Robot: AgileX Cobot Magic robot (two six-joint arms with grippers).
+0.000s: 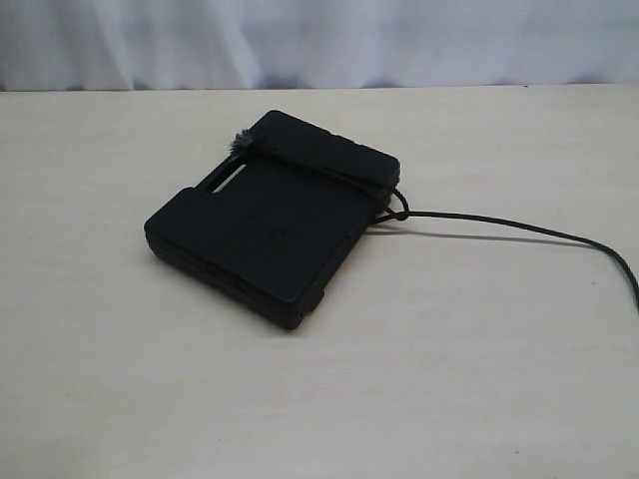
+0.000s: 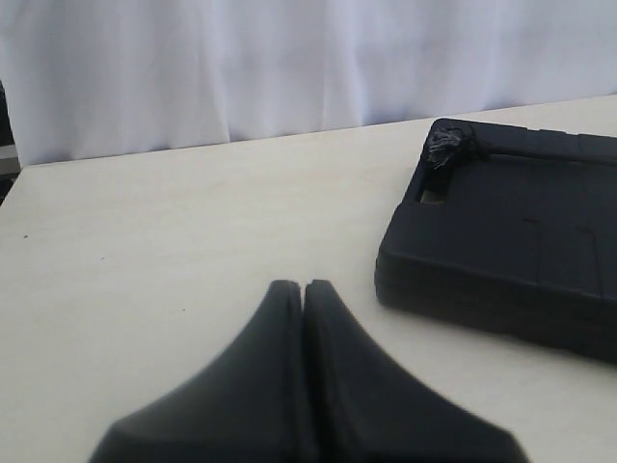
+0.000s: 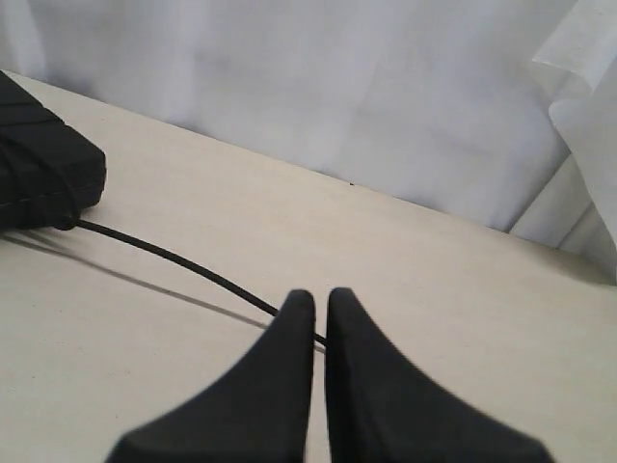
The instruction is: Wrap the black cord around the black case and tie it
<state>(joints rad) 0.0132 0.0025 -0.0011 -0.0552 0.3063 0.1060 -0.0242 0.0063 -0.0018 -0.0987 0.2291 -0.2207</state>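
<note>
Cord (image 1: 439, 214) crosses the case (image 1: 260, 239) once near its handle slot, with a loop at the edge. Its tail leads over the bench (image 1: 449, 349) to the right hand (image 3: 320, 318), clenched on it. Left hand (image 2: 304, 289) clenched, empty. Final tying appears outstanding. Case matte, flat, grooved; cord thin, frayed at one end.

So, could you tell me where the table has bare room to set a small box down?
The table is bare in front of the case and all along its left side. The strip behind it, up to the curtain, is free too. The right is crowded: the cord runs from the case's right corner out of view.
</note>
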